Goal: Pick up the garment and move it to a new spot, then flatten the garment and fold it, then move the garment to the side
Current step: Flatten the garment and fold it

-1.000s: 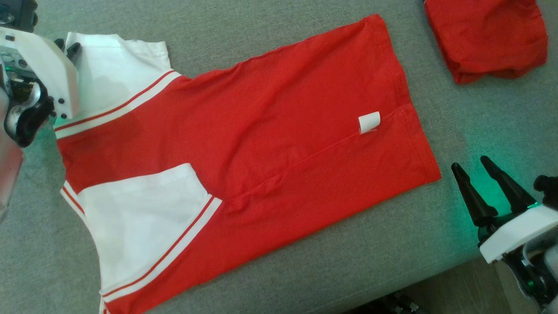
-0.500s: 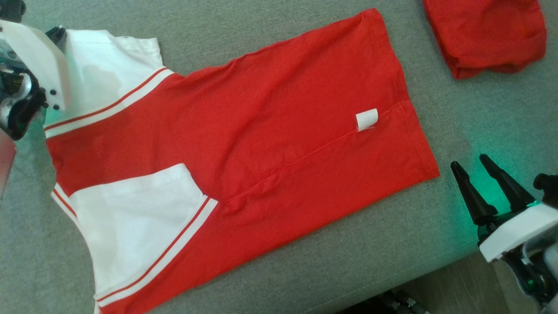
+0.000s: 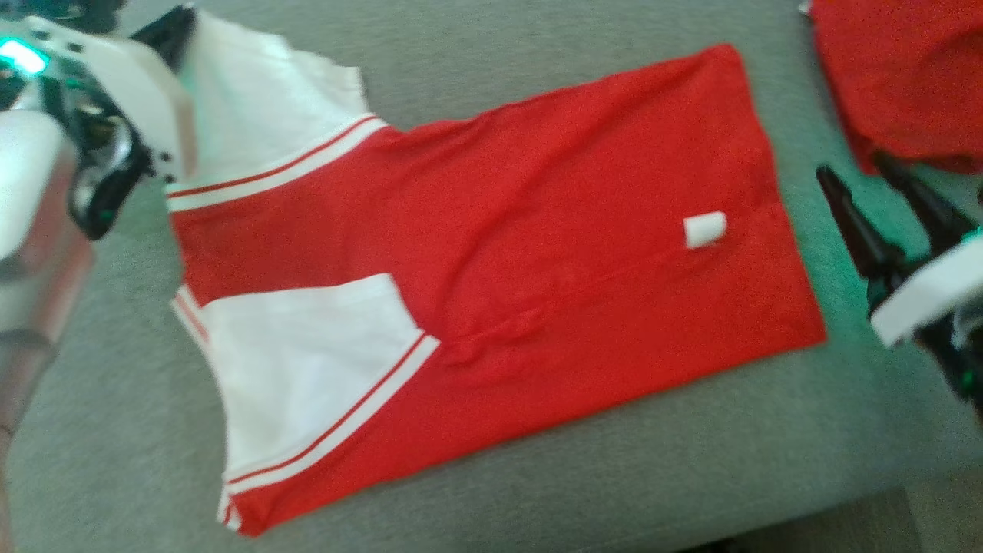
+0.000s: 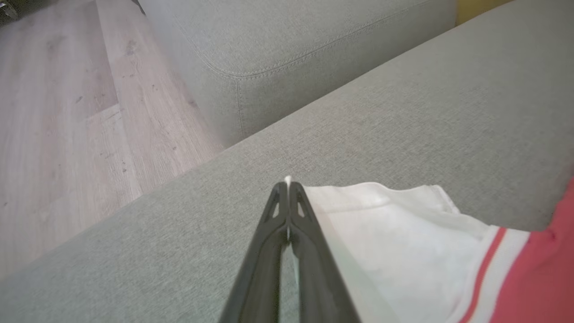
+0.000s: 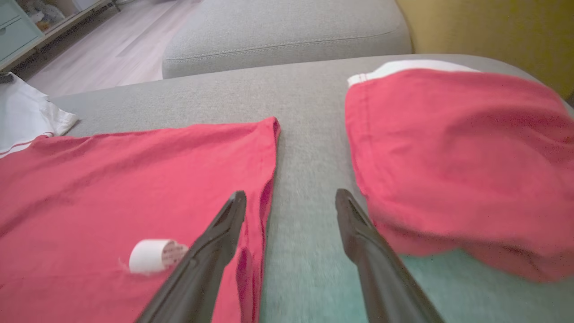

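The shirt [image 3: 537, 230], red with white sleeves and thin red stripes, lies spread out on a grey sofa seat [image 3: 614, 476], with its hem end toward the robot's right. A lengthwise crease runs along the shirt's body, and a small white label [image 3: 704, 229] curls up from the red cloth close to the hem.

At the shirt's far white sleeve [image 3: 261, 100], the left tool [image 4: 287, 193] has its two dark fingers pressed together on the sleeve's outer edge. A sliver of white cloth shows between the tips, and the sleeve rises toward them. The other sleeve is folded in flat over the shirt's body.

The right tool [image 3: 851, 165] is just beyond the shirt's hem, fingers spread wide with nothing between them, over bare seat. One finger lies next to the hem near the label.

A second red garment [image 3: 898, 77] lies bunched on the far side of the right tool from the shirt, apart from the hem.
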Controlling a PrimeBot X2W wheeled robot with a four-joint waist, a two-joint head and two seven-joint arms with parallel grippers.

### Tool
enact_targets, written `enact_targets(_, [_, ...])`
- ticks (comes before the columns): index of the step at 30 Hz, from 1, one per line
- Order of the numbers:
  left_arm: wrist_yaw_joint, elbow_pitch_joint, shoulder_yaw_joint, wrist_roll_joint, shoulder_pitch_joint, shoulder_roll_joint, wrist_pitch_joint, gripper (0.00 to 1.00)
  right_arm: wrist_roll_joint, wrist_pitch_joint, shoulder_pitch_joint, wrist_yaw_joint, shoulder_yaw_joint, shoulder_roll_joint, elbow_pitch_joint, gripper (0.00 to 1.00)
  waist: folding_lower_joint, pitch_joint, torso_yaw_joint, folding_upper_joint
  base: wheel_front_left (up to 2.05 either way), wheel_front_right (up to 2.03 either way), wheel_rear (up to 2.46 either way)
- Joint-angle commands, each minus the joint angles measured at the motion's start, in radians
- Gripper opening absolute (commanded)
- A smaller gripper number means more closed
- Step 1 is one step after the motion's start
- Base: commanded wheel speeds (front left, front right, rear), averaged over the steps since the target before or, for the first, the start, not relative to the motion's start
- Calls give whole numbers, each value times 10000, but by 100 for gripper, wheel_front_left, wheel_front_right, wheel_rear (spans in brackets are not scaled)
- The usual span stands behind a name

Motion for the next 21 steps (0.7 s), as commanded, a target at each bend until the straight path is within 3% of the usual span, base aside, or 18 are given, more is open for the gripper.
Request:
enact_targets(1, [-22, -523, 113, 27, -622, 263, -297, 0, -94, 411, -632, -7, 180, -270, 156, 100, 0, -166, 588, 0, 0, 0, 0])
enact_targets(8, [-25, -1574, -458, -800, -899, 151, -1077, 0, -635, 1377, -3219, -7, 1033, 227, 2650, 100, 0, -10, 1496, 0, 0, 0, 0])
enact_targets(17, [-26, -1699, -982, -1069, -1265, 336, -1609, 0, -770, 1482, -4831, -7, 2062, 439, 4779, 100, 0, 103, 1965, 0, 0, 0, 0])
enact_targets(21, [-26, -1654, -1206, -1193, -1396, 396, -1784, 0, -742, 1587, -5312, -7, 2579, 511, 5500, 92, 0, 142, 2067, 0, 0, 0, 0])
